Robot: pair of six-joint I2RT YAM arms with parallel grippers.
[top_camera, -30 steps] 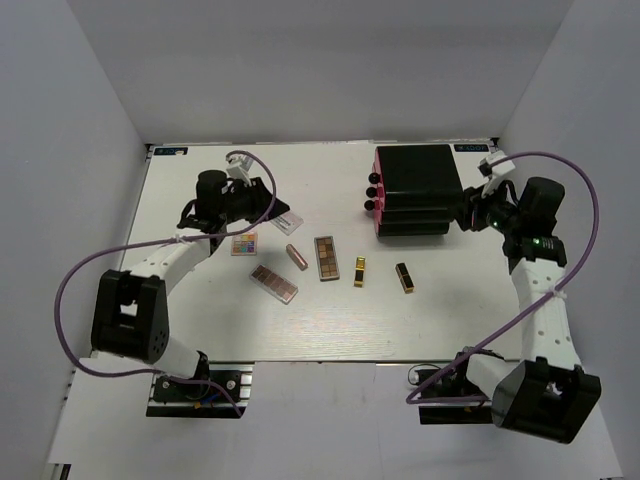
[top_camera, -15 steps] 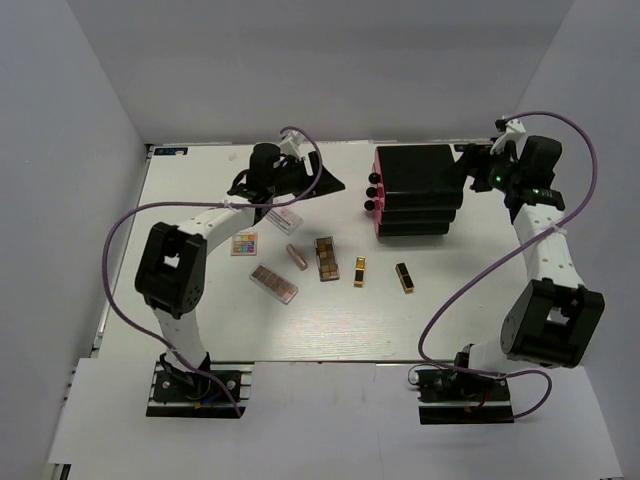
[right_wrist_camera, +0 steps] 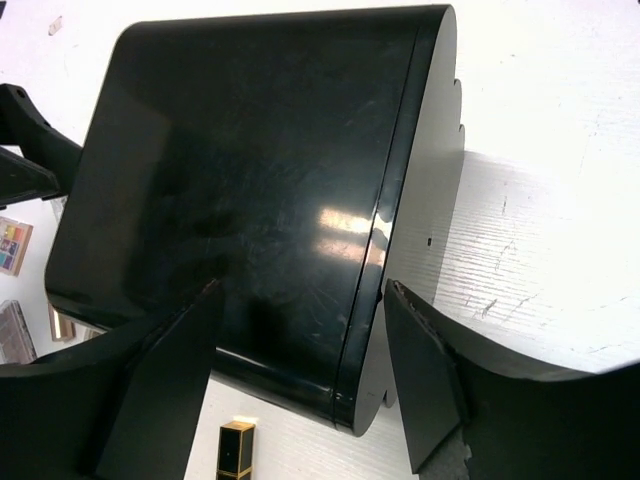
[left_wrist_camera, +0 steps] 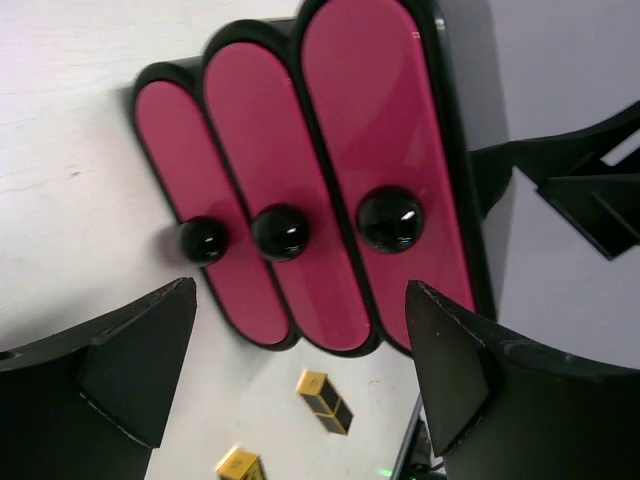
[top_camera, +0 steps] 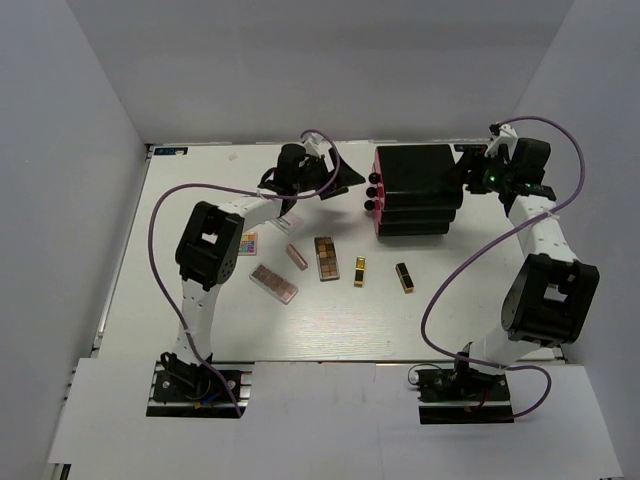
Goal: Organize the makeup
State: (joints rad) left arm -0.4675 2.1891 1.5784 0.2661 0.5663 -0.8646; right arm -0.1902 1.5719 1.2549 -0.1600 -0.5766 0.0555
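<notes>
The makeup lies in the middle of the table: a brown eyeshadow palette (top_camera: 326,257), a pink palette (top_camera: 274,284), a rose-gold tube (top_camera: 296,256), a small colourful palette (top_camera: 244,243), a white compact (top_camera: 290,222), a gold lipstick (top_camera: 359,271) and a black-and-gold lipstick (top_camera: 404,277). My left gripper (top_camera: 345,182) is open and empty, facing the pink drawer fronts (left_wrist_camera: 330,180) with their black knobs (left_wrist_camera: 389,218); a lipstick (left_wrist_camera: 325,400) shows below. My right gripper (top_camera: 466,172) is open and empty at the black box's back right; its jaws (right_wrist_camera: 305,290) straddle the box edge.
The big black box (top_camera: 415,188) stands at the back right of the table, with three pink drawers facing left. Its top (right_wrist_camera: 250,180) fills the right wrist view, with a lipstick (right_wrist_camera: 235,450) below it. White walls enclose the table.
My left gripper has swung right from over the palettes to the pink drawer fronts. My right gripper has moved back and down to the box's rear right corner.
</notes>
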